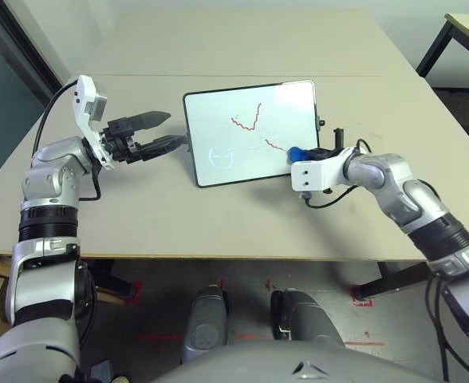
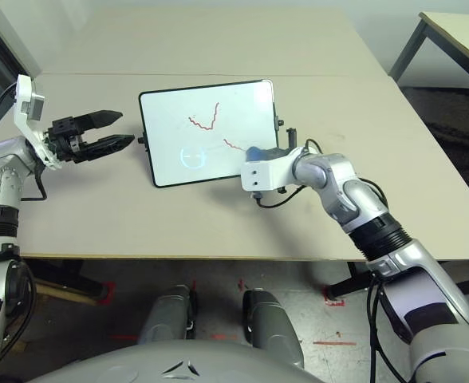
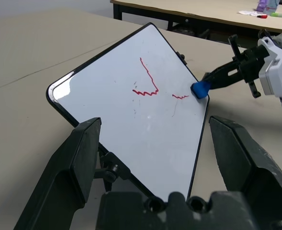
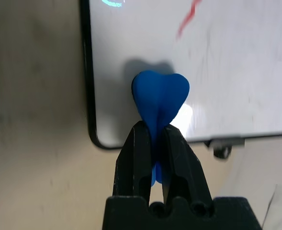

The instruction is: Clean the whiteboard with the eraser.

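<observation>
While pinched in right hand (image 4: 158, 139), eraser (image 4: 160, 98) seemingly touching whiteboard (image 1: 250, 132) edge.

Silver jointed forearms with black ribbed bands end in white wrist housings; each black two-fingered tool (image 1: 156, 132) trails thin black cables.

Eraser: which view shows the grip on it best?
Right wrist view: the eraser bulges squeezed between the right gripper fingers, over the whiteboard. Left wrist view shows it side-on; the eye views show a blue speck.
</observation>
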Robot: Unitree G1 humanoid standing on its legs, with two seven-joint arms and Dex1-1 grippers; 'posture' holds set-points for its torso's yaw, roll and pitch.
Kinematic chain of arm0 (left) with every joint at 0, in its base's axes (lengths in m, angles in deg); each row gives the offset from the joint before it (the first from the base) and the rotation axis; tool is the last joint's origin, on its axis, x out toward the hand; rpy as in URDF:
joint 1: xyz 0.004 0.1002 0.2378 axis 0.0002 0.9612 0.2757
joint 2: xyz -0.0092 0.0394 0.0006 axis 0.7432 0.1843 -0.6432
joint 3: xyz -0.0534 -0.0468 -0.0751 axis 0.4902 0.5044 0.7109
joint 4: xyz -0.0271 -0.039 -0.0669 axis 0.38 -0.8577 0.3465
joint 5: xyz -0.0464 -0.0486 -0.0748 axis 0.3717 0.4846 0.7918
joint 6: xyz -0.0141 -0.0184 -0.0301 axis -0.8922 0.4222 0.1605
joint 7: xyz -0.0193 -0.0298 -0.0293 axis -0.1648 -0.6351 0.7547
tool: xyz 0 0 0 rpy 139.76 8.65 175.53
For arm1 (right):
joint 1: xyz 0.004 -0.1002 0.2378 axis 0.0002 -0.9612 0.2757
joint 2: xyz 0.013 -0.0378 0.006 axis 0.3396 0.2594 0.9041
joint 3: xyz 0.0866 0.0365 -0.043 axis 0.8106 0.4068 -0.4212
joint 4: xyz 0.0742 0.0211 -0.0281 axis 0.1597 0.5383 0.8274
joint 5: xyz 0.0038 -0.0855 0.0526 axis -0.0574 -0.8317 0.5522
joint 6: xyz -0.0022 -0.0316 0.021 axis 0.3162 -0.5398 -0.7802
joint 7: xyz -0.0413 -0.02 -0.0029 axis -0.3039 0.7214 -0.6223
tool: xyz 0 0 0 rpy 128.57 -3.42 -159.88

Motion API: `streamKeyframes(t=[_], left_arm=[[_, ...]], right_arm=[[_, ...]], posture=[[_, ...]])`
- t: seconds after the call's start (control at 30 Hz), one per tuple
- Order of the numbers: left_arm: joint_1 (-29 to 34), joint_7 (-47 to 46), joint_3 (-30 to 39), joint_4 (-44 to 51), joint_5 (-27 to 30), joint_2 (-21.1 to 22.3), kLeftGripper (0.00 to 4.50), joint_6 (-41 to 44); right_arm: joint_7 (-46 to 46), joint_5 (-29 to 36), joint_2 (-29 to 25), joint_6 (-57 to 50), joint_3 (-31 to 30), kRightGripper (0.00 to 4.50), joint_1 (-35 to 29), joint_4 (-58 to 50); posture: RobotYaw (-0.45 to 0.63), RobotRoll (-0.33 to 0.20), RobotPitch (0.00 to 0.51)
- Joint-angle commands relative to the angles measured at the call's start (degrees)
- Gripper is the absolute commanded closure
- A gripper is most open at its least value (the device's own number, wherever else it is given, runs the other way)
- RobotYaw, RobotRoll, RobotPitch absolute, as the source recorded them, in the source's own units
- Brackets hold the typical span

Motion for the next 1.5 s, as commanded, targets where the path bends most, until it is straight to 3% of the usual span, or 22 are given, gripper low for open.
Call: streamKeyframes(t=[0.03, 0.83, 1.27, 1.5], left_arm=[[-0.34, 0.56, -0.95, -0.40, -0.63, 0.12, 0.00, -0.26], [0.66, 0.25, -0.25, 1.32, -0.19, 1.00, 0.00, 0.61], [-0.21, 0.23, -0.61, 0.40, -0.50, 0.59, 0.00, 0.38], [-0.42, 0.49, -0.73, 0.10, -0.56, 0.61, 0.00, 0.25]], right_arm=[[0.60, 0.20, 0.07, -0.42, 0.75, 4.43, 0.09, -0.43], [-0.65, -2.38, 12.16, 0.60, -4.68, 4.43, 7.11, 5.48], [1.22, -1.37, 5.39, 0.18, -2.10, 4.43, 4.51, 5.05], [0.93, 0.00, 2.76, 0.99, -0.52, 4.43, 6.07, 6.89]], posture=[[0.21, 0.000, 0.084], [0.26, 0.000, 0.078], [0.24, 0.000, 0.082], [0.24, 0.000, 0.086]])
